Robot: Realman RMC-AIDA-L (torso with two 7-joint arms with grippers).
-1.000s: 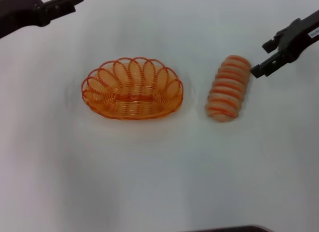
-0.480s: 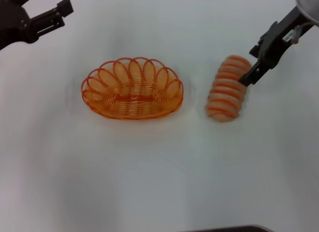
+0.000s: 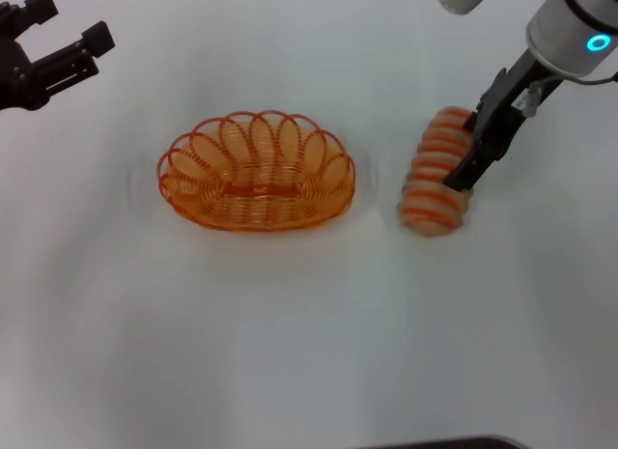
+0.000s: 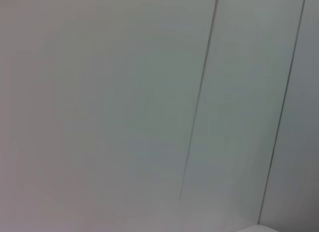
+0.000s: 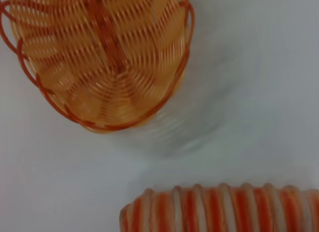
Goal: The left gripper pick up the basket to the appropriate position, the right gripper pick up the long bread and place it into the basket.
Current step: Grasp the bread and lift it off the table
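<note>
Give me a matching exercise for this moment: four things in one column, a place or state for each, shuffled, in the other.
Things:
1. basket
2. long bread
3. left hand
4. right hand

Places or states:
A. over the loaf's right side, low
B. empty, on the white table
C. open, far left, away from everything
D. lying right of the basket, apart from it

Pairs: 1-B, 2-D, 3-C, 4-A
</note>
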